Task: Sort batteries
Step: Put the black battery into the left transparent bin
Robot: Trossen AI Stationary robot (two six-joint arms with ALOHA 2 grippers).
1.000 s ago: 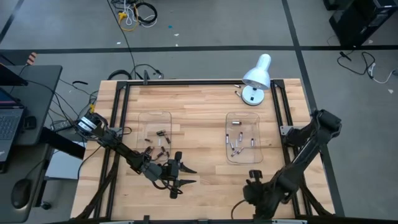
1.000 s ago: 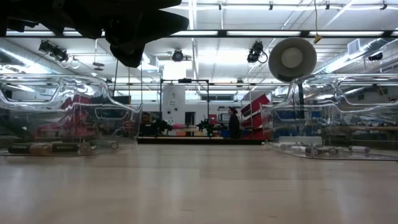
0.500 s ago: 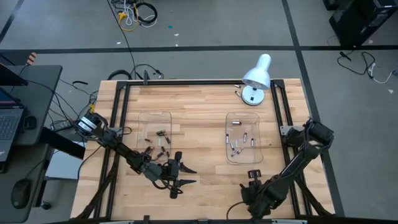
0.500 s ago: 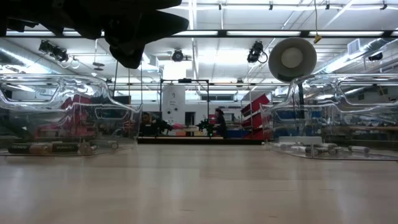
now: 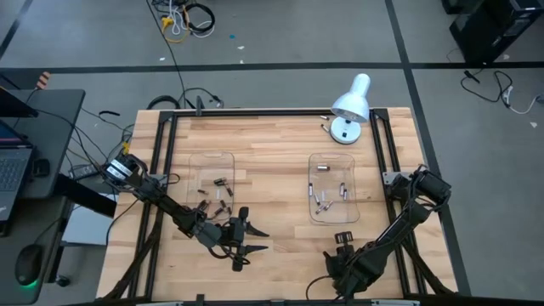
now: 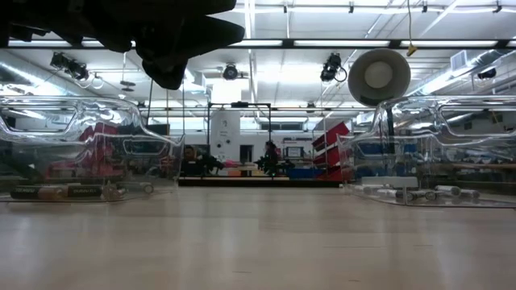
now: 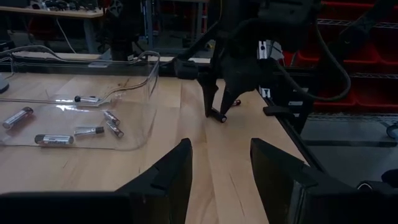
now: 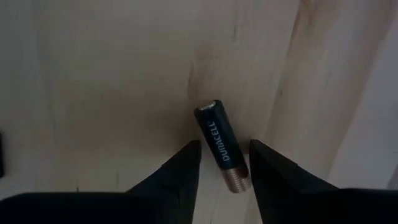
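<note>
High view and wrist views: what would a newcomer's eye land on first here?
Probably the white desk lamp at the table's far edge, then the two clear trays holding small batteries mid-table. Closer in, the right hand straddles a dark Duracell battery lying on the wood near the front edge, while the left hand hovers open beside it.

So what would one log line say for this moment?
right gripper: open, straddling dark Duracell battery on wooden table | left gripper: open, waiting near front edge

A wide bare strip of table (image 5: 270,183) runs down the frame's centre between the left tray (image 5: 212,183) and right tray (image 5: 332,187), with the lamp (image 5: 349,109) standing at the far edge, right of centre.
</note>
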